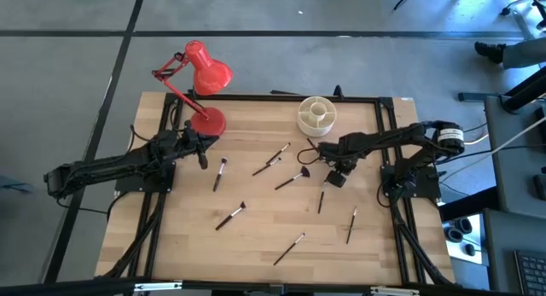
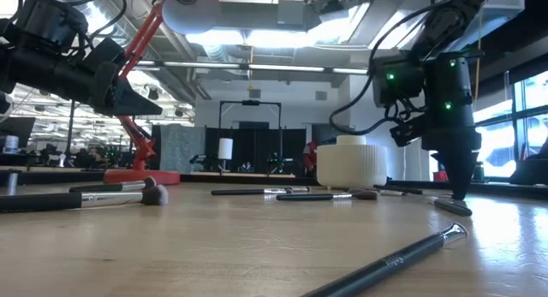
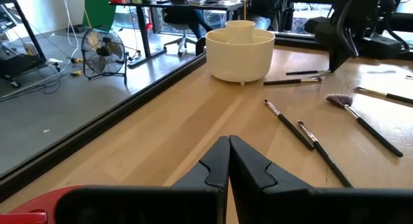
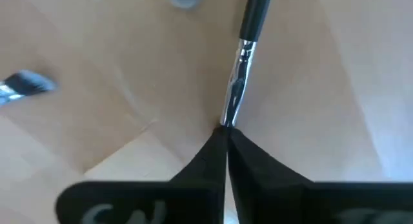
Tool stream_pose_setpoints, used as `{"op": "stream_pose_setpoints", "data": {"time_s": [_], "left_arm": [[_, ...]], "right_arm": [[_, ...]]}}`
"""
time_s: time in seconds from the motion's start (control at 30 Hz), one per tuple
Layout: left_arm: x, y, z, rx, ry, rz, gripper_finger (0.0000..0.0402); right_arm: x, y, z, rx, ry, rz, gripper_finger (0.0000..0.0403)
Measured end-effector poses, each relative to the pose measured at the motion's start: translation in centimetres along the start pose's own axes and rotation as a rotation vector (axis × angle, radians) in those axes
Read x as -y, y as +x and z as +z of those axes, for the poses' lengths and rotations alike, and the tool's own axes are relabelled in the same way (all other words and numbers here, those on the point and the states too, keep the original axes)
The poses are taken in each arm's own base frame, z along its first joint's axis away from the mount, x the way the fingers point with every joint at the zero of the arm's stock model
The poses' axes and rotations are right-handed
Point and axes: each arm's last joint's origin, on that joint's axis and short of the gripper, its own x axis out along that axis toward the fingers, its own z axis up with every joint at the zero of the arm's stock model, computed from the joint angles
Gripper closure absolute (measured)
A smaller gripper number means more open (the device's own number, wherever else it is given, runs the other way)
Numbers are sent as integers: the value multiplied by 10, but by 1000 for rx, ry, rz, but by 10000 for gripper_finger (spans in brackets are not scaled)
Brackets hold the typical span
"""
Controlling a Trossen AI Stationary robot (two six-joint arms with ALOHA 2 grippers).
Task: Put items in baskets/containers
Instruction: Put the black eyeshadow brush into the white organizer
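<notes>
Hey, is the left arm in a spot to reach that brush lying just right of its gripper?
Probably yes. The left gripper, fingers shut, hovers near the lamp base; the brush lies close by on bare wood, nothing between them.

Slim makeup brushes (image 1: pixel 229 216) lie flat and scattered across the wooden tabletop (image 1: pixel 179 236), dark-handled, some with pale or fluffy tips, pointing different ways. A round cream cup (image 1: pixel 316 115) with inner dividers stands upright near the far edge, with two brushes (image 1: pixel 271 160) lying near it.
</notes>
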Motion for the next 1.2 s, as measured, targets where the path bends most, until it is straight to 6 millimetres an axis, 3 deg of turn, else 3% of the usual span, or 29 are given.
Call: {"op": "stream_pose_setpoints", "data": {"time_s": [0.13, 0.3, 0.47, 0.6, 0.77, 0.97, 1.2], "left_arm": [[0, 0, 0, 2, 1, 0, 396], [0, 0, 0, 1, 8, 0, 396], [0, 0, 0, 1, 8, 0, 396], [0, 0, 0, 1, 8, 0, 396], [0, 0, 0, 2, 8, 0, 396], [0, 0, 1, 8, 8, 0, 396], [0, 0, 1, 7, 8, 1, 396]], "right_arm": [[3, -16, 1, -50, -16, -89, 399], [7, -55, 5, -119, -120, -249, 400], [8, -96, 8, -125, -364, -439, 401], [13, -117, 15, -102, -555, -593, 401], [30, -126, 31, -128, -763, -922, 401], [53, -130, 49, -383, -961, -1321, 402], [72, -129, 62, -432, -947, -1262, 402]]}}
